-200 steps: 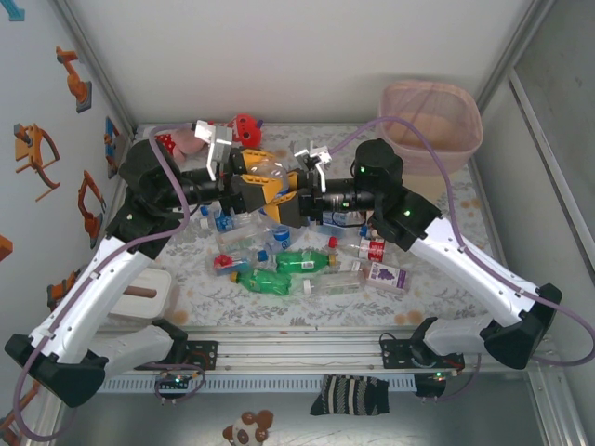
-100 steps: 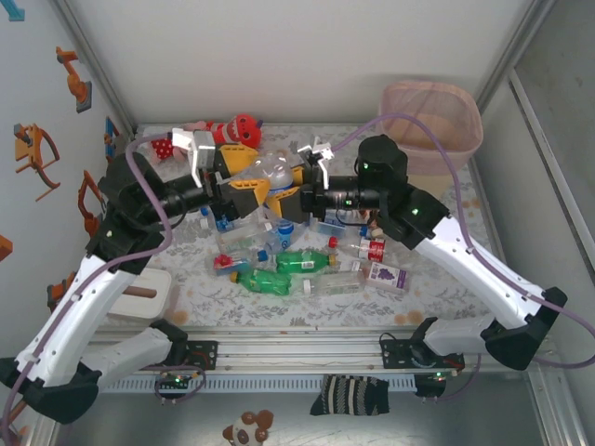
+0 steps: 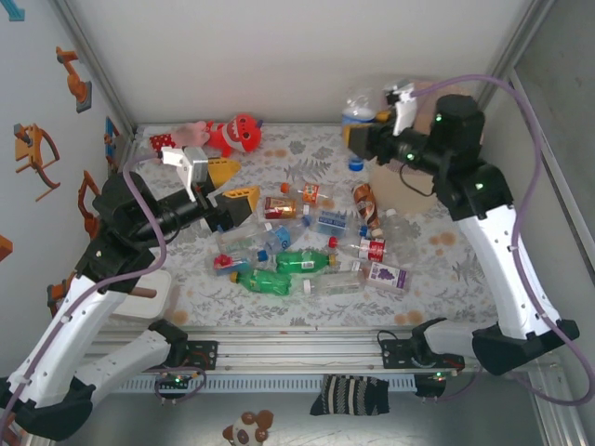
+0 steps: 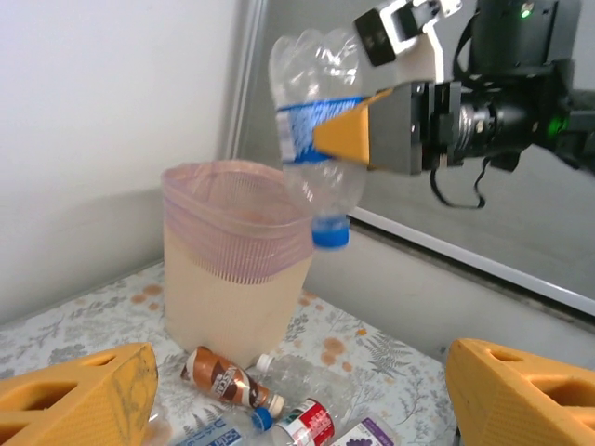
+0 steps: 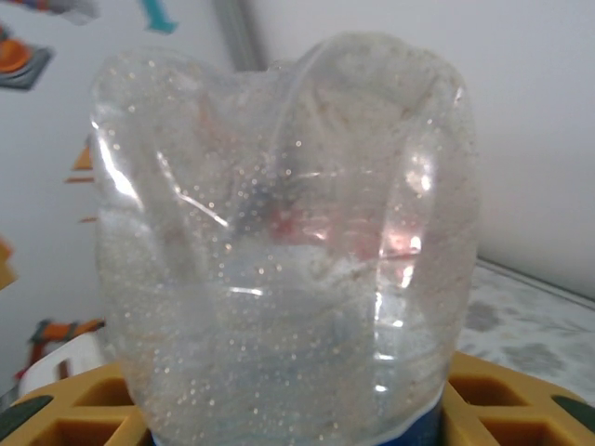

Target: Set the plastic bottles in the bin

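Note:
My right gripper (image 3: 361,132) is shut on a clear plastic bottle (image 3: 358,108) with a blue label. It hangs neck down, its blue cap (image 4: 330,234) just beside the pink rim of the bin (image 4: 232,269). In the right wrist view the bottle (image 5: 279,251) stands between the yellow fingers (image 5: 516,400). My left gripper (image 3: 232,184) is open and holds nothing, high over the table's left side, its fingers (image 4: 84,395) wide apart. Several more bottles lie mid-table, among them a green one (image 3: 302,262), a red-labelled one (image 3: 372,249) and a brown one (image 4: 223,376).
Red and pink plush toys (image 3: 232,133) lie at the back left. A small white box (image 3: 149,295) sits at the front left beside the left arm. Walls close in the table on the left, back and right.
The left gripper opened, let go of the bottle and drew back to the left. The right arm carried the bottle up and to the right, over to the bin.

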